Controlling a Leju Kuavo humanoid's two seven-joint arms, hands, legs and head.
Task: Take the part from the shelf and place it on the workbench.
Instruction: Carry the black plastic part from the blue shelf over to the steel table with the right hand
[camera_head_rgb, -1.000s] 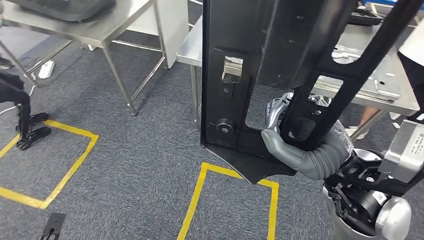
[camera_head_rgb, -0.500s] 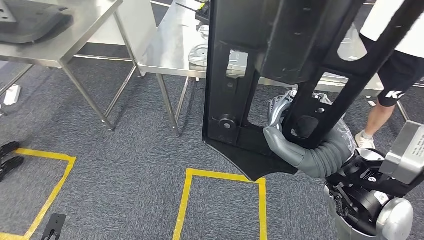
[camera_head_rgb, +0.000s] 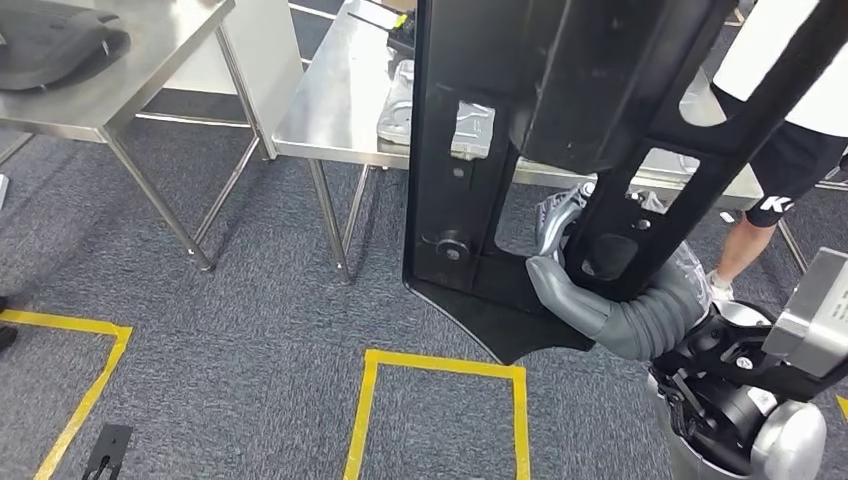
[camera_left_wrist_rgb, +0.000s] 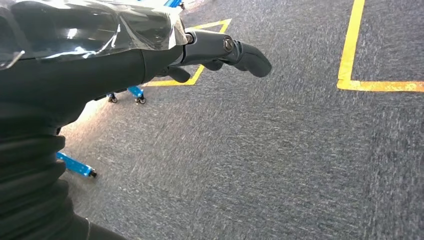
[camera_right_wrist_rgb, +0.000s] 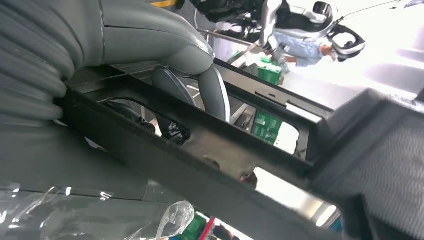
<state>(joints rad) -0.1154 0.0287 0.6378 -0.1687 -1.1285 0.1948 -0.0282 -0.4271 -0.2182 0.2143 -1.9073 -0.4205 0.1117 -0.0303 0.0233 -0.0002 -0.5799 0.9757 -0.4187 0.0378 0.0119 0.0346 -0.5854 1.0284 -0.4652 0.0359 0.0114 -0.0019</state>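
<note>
A large black frame-like part (camera_head_rgb: 470, 150) stands upright in front of me, above the carpet. My right hand (camera_head_rgb: 585, 295) grips its lower edge, thumb on the near face and fingers behind. In the right wrist view the fingers (camera_right_wrist_rgb: 200, 90) wrap over a slotted bar of the part (camera_right_wrist_rgb: 225, 155). The steel workbench (camera_head_rgb: 335, 110) lies beyond the part, partly hidden by it. My left hand (camera_left_wrist_rgb: 220, 50) hangs over the carpet, holding nothing, fingers loosely extended.
Silver metal pieces (camera_head_rgb: 402, 95) lie on the workbench. A second steel table (camera_head_rgb: 120, 85) at the left carries a dark moulded part (camera_head_rgb: 55, 45). A person (camera_head_rgb: 790, 140) stands at the right by the workbench. Yellow tape squares (camera_head_rgb: 440, 365) mark the carpet.
The whole view has shifted: the tables and floor marks have slid across the picture and the workbench looks nearer. The part stays in my right hand's grip.
</note>
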